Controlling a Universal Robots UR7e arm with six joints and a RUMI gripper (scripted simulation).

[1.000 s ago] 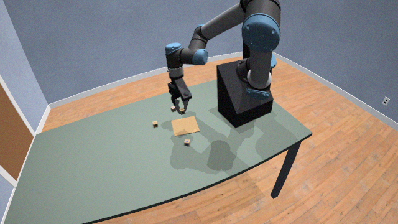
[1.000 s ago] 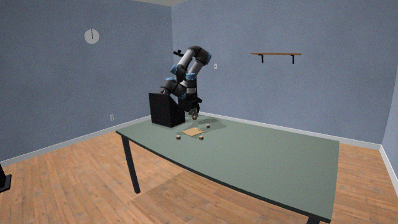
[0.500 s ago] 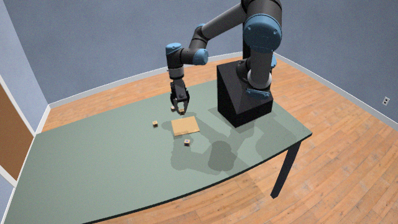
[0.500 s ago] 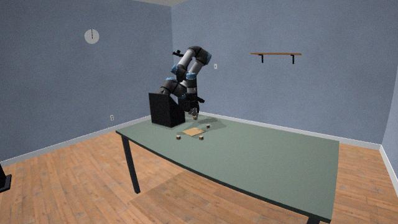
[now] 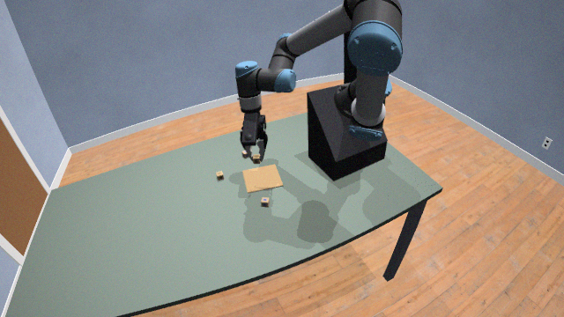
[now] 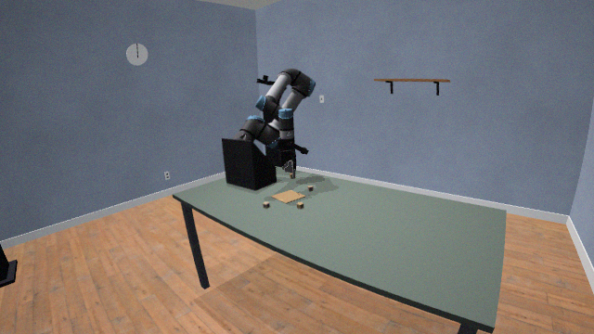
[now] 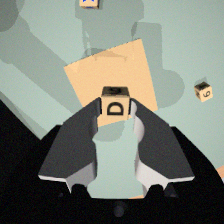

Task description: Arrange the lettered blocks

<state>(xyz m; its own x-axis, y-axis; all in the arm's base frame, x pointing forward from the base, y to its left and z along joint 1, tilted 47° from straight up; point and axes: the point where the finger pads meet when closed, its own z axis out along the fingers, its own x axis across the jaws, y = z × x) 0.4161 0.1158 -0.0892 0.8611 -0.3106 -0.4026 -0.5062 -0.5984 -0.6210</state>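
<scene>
Four small blocks showed in the top view: the D block (image 5: pixel 256 158) (image 6: pixel 291 175) (image 7: pixel 115 108) between the tips of the gripper (image 5: pixel 256 156) (image 6: pixel 291 173) (image 7: pixel 115 99), and three others around the mat (image 5: pixel 263 178) (image 6: pixel 288 197) (image 7: pixel 110 67), off it. The far block (image 5: pixel 244 153) (image 6: pixel 310 187) stood near the gripper, the side block (image 5: pixel 219 175) (image 6: pixel 300 205) (image 7: pixel 203 92) beside the mat, and the blue-marked block (image 5: pixel 264 202) (image 6: pixel 265 204) (image 7: pixel 89 3) by its near edge. From the exterior, the gripper pointed down near the black pedestal (image 6: pixel 238 162) (image 5: pixel 323 132), its load small and dark. In the wrist view, its fingers were mostly closed, pinching the D block by two opposite sides, with a D facing the camera. Behind that lay the mat; the side block bore a mark like a 6 or 9, and the blue-marked block was cut by the upper edge.
</scene>
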